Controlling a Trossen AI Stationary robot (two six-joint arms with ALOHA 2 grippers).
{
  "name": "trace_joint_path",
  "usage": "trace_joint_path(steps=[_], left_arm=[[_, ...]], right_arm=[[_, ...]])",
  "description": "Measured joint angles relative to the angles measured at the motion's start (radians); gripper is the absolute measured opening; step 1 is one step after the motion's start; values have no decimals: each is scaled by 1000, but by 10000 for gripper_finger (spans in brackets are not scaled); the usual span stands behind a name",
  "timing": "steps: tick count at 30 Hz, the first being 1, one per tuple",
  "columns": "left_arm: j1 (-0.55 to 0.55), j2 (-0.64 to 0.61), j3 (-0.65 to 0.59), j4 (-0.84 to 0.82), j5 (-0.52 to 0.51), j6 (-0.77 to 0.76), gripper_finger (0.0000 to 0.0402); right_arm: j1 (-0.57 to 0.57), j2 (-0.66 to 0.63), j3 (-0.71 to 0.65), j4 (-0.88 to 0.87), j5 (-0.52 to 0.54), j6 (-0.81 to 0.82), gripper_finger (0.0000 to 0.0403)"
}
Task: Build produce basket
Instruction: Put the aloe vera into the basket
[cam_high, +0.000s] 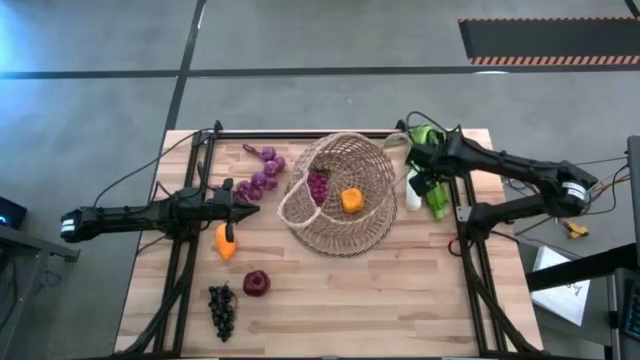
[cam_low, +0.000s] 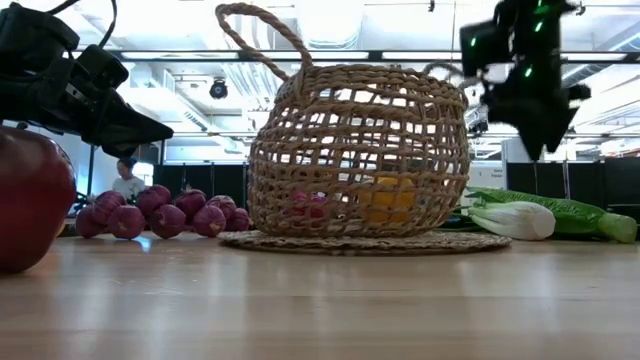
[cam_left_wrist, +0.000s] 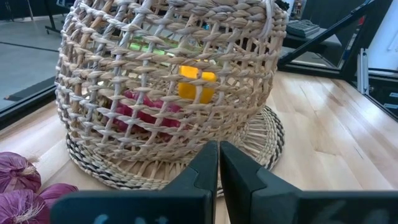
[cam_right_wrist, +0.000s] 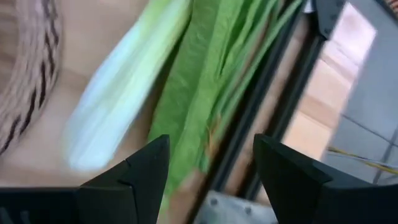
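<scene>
**Right arm poised over the greens beside the basket**

The leeks and scallions (cam_right_wrist: 186, 93) lie on the surface just right of the basket (cam_high: 340, 195), their long axis running front to back along the frame rail. The right gripper (cam_right_wrist: 211, 174) hangs directly above them, fingers spread and holding nothing; the stalks run forward through the gap between the fingers rather than across it. This arm is clearly the nearer.

Count: one basket, holding one orange fruit (cam_high: 351, 200) and one reddish-purple bunch (cam_high: 317, 186). Outside: one purple bunch (cam_high: 262, 172), one orange fruit (cam_high: 227, 243), one apple (cam_high: 256, 283), one dark grape bunch (cam_high: 222, 308).

The left gripper (cam_high: 243, 208) waits left of the basket, fingers clenched, empty.
</scene>
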Motion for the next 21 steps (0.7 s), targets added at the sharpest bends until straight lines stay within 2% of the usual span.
trace_joint_path(steps=[5,9,15,21], left_arm=[[0,0,0,0,0,0,0],[0,0,0,0,0,0,0],[0,0,0,0,0,0,0],[0,0,0,0,0,0,0]], right_arm=[[-156,46,-43,192,-92,-87,224],[-224,116,-50,213,-102,-109,224],[-242,199,-55,219,-148,-162,224],[-240,197,-52,168,-216,-209,224]])
